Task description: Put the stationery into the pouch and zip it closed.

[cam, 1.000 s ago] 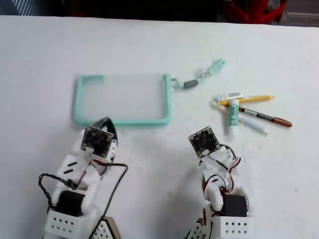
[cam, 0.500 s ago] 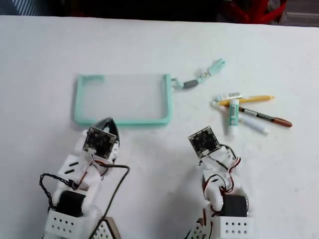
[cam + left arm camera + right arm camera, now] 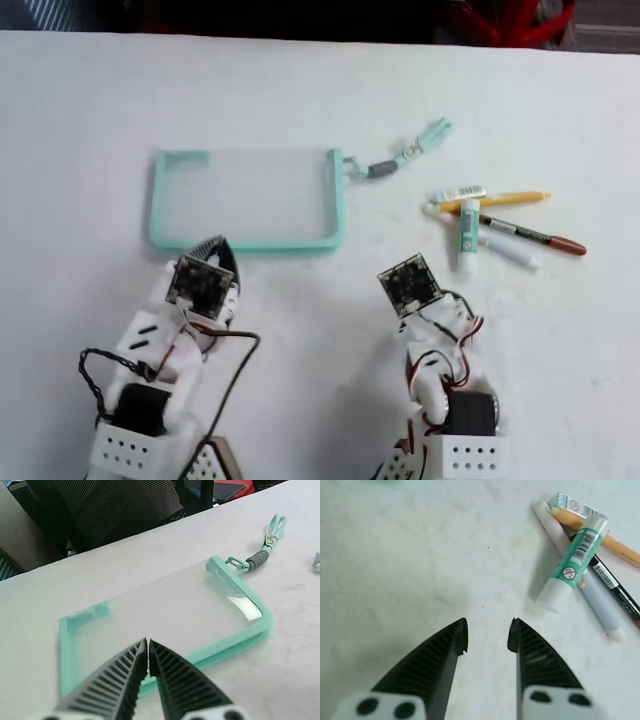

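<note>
Left gripper (image 3: pixel 148 642), shut and empty, sits at the pouch's (image 3: pixel 245 200) near edge. Right gripper (image 3: pixel 487 627), slightly parted and empty, stands right of the pouch. Farther right, the glue stick (image 3: pixel 467 236) lies across the pens (image 3: pixel 523 234), its long axis pointing away from the arms; the right arm is nearer.

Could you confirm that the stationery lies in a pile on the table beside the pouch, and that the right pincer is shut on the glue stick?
Not quite: the right pincer is open and empty, short of the glue stick, as the right wrist view shows. The stationery does lie in a pile on the table beside the pouch.
</note>
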{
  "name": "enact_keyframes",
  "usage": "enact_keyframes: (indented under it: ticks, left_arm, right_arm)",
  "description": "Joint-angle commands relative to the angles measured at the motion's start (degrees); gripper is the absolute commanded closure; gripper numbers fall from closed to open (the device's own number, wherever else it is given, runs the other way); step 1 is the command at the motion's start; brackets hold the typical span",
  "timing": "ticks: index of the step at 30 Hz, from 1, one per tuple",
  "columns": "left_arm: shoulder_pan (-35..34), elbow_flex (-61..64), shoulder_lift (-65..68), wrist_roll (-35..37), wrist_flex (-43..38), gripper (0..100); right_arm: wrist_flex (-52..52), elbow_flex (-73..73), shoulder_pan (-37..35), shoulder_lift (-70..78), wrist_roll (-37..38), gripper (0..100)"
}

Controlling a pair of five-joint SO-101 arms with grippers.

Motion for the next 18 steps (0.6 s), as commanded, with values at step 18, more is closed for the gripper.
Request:
enact_keyframes:
  ticks: [18]
  left_arm:
    - [-4.3,-0.2,-0.5,0.0,-2.2,97]
  right_arm:
    - [-8.9,0.5,-1.3,-0.6,0.0,85.4]
